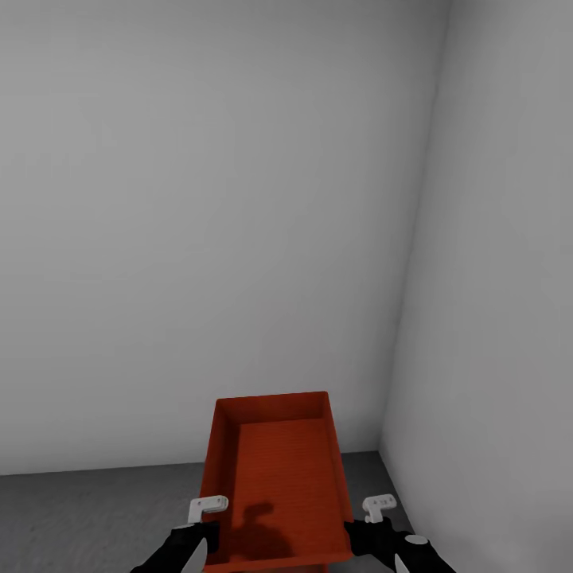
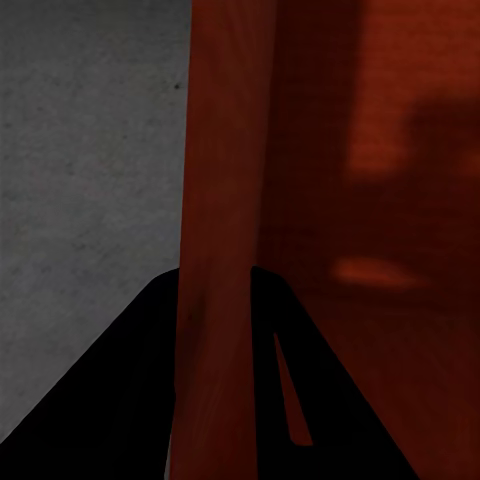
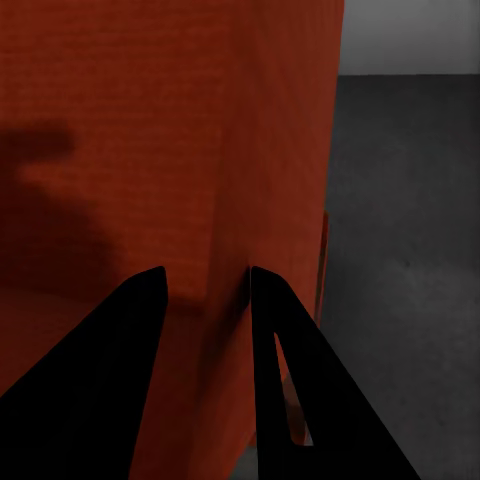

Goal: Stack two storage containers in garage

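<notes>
Head view: one orange-red storage container [image 1: 274, 485] sits low in the centre of the frame, open top upward, its long axis running from near to far. Its inside is bare, with a dark shadow across the near part of its bottom. The left gripper [image 1: 205, 509] is at the container's left wall near its near end, and the right gripper [image 1: 374, 509] is at the right wall opposite; each shows a white finger piece above a black wrist. Beyond the container lies the dark grey floor [image 1: 95, 509], which meets a plain pale grey wall [image 1: 207, 223] at the far side. A second pale wall [image 1: 501, 318] closes the right side, forming a corner far right of the container.

Left wrist view: the two black fingers [image 2: 130, 400] of the left gripper straddle the container's thin left wall [image 2: 215, 250], one outside and one inside, clamped on it. Speckled grey floor lies outside the wall; the container's red interior lies inside.

Right wrist view: the black fingers [image 3: 100, 380] of the right gripper stand on either side of the container's right wall [image 3: 240, 200], not closed on it. Dark grey floor shows beyond the wall's outer face.
</notes>
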Controlling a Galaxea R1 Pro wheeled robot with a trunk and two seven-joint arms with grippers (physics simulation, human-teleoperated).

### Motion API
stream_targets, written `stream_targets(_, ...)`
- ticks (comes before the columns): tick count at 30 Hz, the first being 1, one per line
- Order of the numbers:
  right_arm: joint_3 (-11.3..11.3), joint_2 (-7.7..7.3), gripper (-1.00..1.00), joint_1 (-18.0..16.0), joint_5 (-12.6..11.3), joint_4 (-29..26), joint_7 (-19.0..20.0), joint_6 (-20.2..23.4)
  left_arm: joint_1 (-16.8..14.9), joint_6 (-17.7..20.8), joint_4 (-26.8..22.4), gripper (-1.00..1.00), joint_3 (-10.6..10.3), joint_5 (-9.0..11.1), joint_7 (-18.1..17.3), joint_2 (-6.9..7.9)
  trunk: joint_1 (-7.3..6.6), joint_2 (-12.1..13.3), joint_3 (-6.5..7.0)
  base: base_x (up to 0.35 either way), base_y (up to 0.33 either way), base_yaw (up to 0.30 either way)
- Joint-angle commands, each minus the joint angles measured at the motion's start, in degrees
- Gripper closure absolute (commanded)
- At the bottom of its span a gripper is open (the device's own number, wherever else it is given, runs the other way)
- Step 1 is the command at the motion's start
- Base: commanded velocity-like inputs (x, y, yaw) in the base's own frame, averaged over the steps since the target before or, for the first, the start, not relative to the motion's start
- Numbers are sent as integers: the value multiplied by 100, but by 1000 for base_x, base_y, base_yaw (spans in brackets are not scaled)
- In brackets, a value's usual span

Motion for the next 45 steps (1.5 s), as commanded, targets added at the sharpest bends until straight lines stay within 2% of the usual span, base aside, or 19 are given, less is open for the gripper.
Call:
stream_targets(1, -98, 5, 100, 0, 60, 5, 45, 39, 1, 10, -30, 100, -63, 24, 27, -185, 25, -47, -21, 0, 0, 0)
stream_targets(12, -99, 5, 100, 0, 60, 5, 72, 39, 3, 10, -30, 100, -66, 24, 27, -186, 266, -488, -240, 0, 0, 0)
stream_targets(45, -96, 5, 100, 0, 60, 5, 67, 44, 2, 10, -30, 100, -66, 24, 27, -184, 991, -1811, -1128, 0, 0, 0)
